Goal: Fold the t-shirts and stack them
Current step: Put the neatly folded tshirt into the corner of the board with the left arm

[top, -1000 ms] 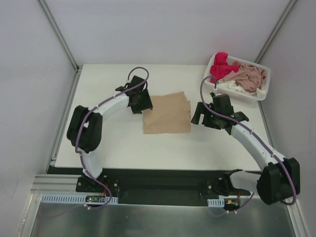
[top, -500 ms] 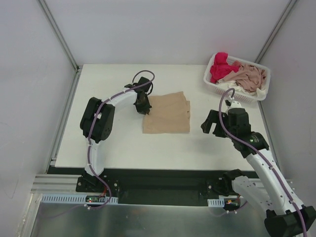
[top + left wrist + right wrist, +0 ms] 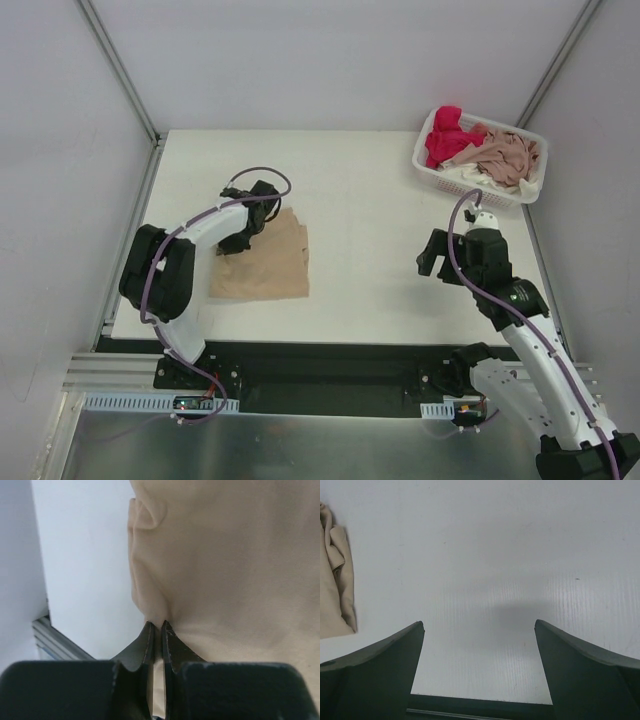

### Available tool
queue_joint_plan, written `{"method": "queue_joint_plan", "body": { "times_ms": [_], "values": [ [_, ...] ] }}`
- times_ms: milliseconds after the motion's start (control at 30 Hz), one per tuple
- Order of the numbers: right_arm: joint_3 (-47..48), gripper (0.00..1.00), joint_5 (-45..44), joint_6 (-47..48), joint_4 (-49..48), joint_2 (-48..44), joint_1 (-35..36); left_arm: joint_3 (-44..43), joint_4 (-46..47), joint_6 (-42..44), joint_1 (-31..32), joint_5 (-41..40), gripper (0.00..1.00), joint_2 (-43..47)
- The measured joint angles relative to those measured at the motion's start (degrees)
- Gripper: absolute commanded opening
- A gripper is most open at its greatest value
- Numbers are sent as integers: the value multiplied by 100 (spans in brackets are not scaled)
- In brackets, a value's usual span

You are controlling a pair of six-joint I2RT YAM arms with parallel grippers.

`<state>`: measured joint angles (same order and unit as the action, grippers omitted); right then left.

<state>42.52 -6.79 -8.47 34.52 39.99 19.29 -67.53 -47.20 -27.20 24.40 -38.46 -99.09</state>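
A folded tan-beige t-shirt (image 3: pixel 265 268) lies on the left half of the table. My left gripper (image 3: pixel 238 240) is at its far left edge, shut on a pinch of the cloth; in the left wrist view the fingertips (image 3: pixel 149 630) meet on the tan fabric (image 3: pixel 225 570). My right gripper (image 3: pixel 433 256) hovers over bare table on the right, open and holding nothing (image 3: pixel 479 626). Its wrist view catches the tan shirt's edge (image 3: pixel 335 580) at far left. More t-shirts sit heaped in the basket: a red-pink one (image 3: pixel 445 138), a dusty pink one (image 3: pixel 507 155) and a white one (image 3: pixel 468 177).
The white lattice basket (image 3: pixel 428 165) stands at the table's far right corner. Grey walls close in the table on the left, back and right. A dark rail runs along the near edge by the arm bases.
The left gripper shut on the tan shirt's edge and dragged the shirt from the table's middle to the left and nearer. The right arm drew back to the right.
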Motion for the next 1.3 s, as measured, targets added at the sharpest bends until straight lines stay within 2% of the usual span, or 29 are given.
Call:
{"method": "queue_joint_plan", "body": {
  "times_ms": [167, 400, 667, 900, 1033, 1300],
  "values": [
    [-11, 97, -195, 46, 7, -66, 0, 98, -66, 479, -15, -544, 0, 299],
    [-11, 97, -461, 260, 7, -66, 0, 197, -59, 1246, -254, -721, 0, 501],
    [-11, 97, -341, 413, -11, 37, -13, 560, -13, 2048, -1086, -848, 0, 603],
    [-13, 97, -291, 466, -46, 184, -125, 555, 76, 2238, -1821, -1281, 0, 1029],
    [-15, 97, -275, 474, -74, 186, -177, 413, 76, 2236, -2149, -1628, 1, 855],
    [-101, 97, -214, 494, -87, 216, -251, 149, 24, 2063, -2457, -2280, 3, -166]
  ]
}}
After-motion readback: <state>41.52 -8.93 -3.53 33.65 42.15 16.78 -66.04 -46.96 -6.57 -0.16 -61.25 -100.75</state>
